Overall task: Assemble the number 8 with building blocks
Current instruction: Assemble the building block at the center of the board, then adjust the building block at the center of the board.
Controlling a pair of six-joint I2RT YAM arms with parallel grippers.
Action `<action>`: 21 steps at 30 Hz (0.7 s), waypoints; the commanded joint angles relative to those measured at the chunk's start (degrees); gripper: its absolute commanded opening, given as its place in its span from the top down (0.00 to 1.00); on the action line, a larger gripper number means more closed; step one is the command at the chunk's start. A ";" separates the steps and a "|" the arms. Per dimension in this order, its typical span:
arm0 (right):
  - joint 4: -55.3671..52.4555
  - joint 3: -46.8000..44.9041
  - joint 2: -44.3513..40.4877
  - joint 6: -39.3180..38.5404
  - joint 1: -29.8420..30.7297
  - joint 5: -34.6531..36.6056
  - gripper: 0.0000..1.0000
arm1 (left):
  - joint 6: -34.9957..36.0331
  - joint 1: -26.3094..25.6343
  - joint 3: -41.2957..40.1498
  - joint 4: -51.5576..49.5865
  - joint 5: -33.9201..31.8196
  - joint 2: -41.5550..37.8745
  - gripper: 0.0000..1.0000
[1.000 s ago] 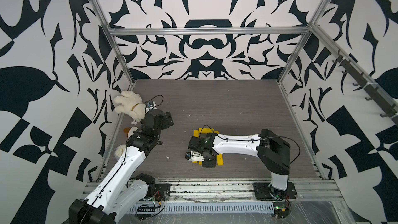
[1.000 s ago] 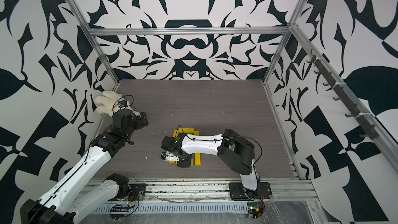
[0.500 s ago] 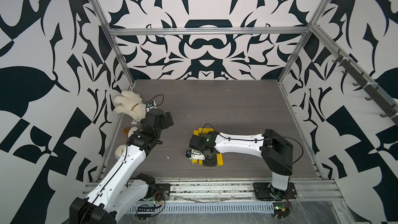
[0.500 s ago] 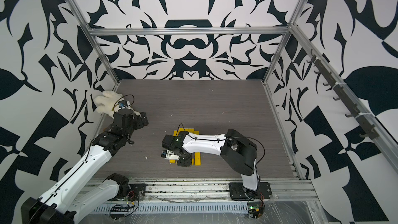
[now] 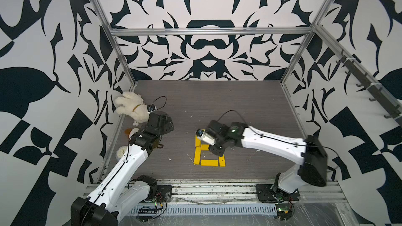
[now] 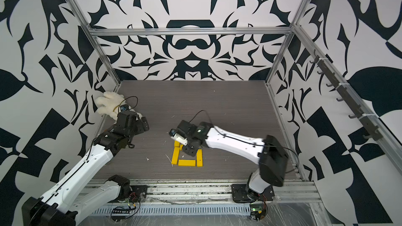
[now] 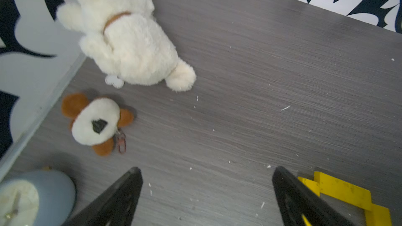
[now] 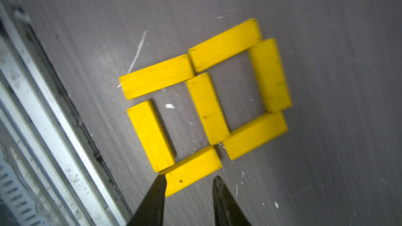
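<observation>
Several flat yellow building blocks lie on the grey floor as the number 8, two square loops sharing a middle bar. In both top views my right arm hides the upper loop, while the front bar shows whole. My right gripper hovers above the figure, open narrowly and holding nothing. One fingertip overlaps the end of a side bar. Far to the left, my left gripper is wide open over bare floor.
A white plush toy lies by the left wall, with a small brown-and-white plush and a grey clock nearer the front. The aluminium front rail runs close to the figure. White crumbs dot the floor.
My right gripper has risen and moved toward the back wall, uncovering the figure's front loop. The left arm has barely moved.
</observation>
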 commanded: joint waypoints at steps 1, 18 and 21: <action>7.21 -13.86 -11.16 23.97 -2.30 1.14 0.72 | -6.27 0.15 -1.50 -6.95 3.99 -2.74 0.10; 14.42 -34.52 -16.31 37.87 2.73 3.21 0.87 | -15.53 -17.60 -5.65 -12.38 6.20 7.28 0.45; 17.07 -35.25 -14.55 37.87 2.75 2.01 0.88 | -18.61 -19.20 -8.73 -11.31 7.27 6.69 0.45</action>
